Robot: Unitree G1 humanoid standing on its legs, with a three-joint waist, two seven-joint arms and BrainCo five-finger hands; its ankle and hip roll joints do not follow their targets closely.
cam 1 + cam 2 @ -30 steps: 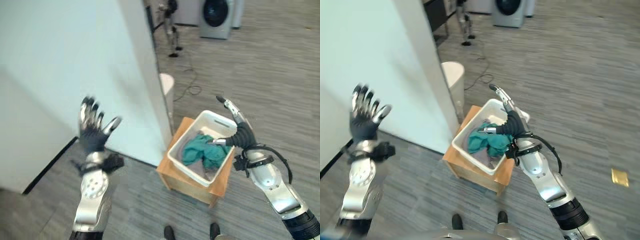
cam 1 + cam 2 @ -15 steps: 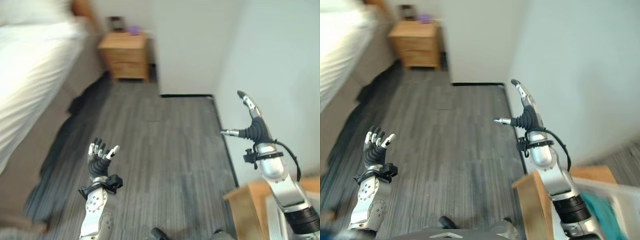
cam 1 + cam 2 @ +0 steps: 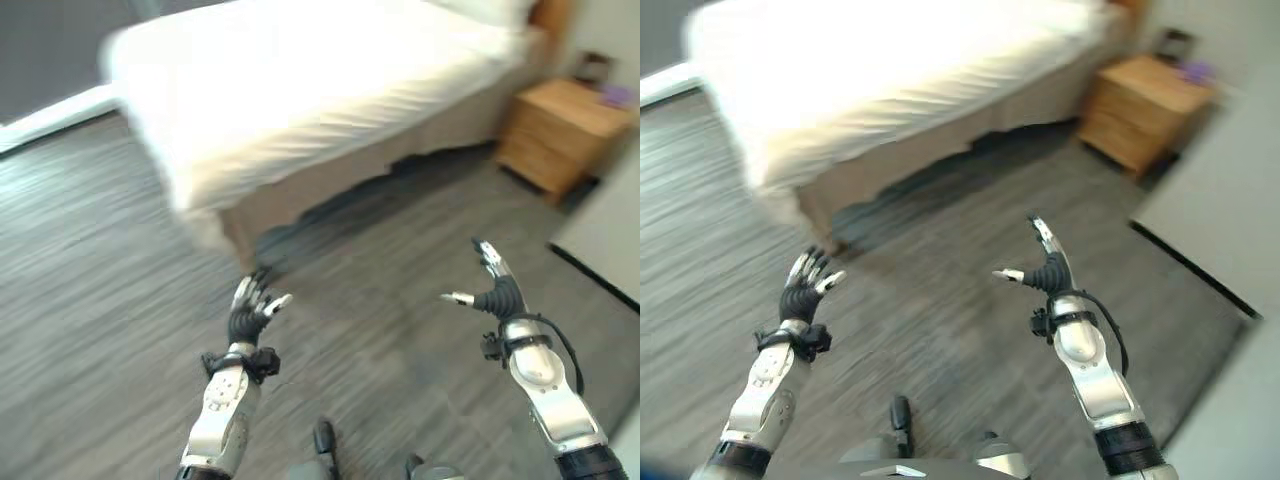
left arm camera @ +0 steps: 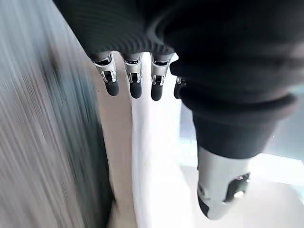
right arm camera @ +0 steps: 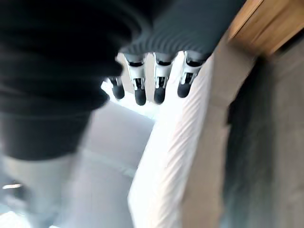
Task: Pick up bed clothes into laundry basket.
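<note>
A bed (image 3: pixel 330 90) with white bedding stretches across the far side of the room, its beige base showing along the near edge. My left hand (image 3: pixel 250 315) is raised over the grey floor in front of it, fingers straight and empty. My right hand (image 3: pixel 492 292) is up at the right, open with the thumb spread, holding nothing. Both wrist views look past straight fingers (image 4: pixel 130 83) at the white bedding (image 5: pixel 166 161). I see no loose clothes on the bed from here.
A wooden nightstand (image 3: pixel 560 135) stands at the bed's far right with a small purple thing on top. A pale wall corner (image 3: pixel 1220 220) juts in at the right. Grey wood-look floor (image 3: pixel 100 300) lies between me and the bed.
The camera has swung left, from the basket on its wooden stand, past the wall and nightstand, to the bed. Both hands stay raised and open.
</note>
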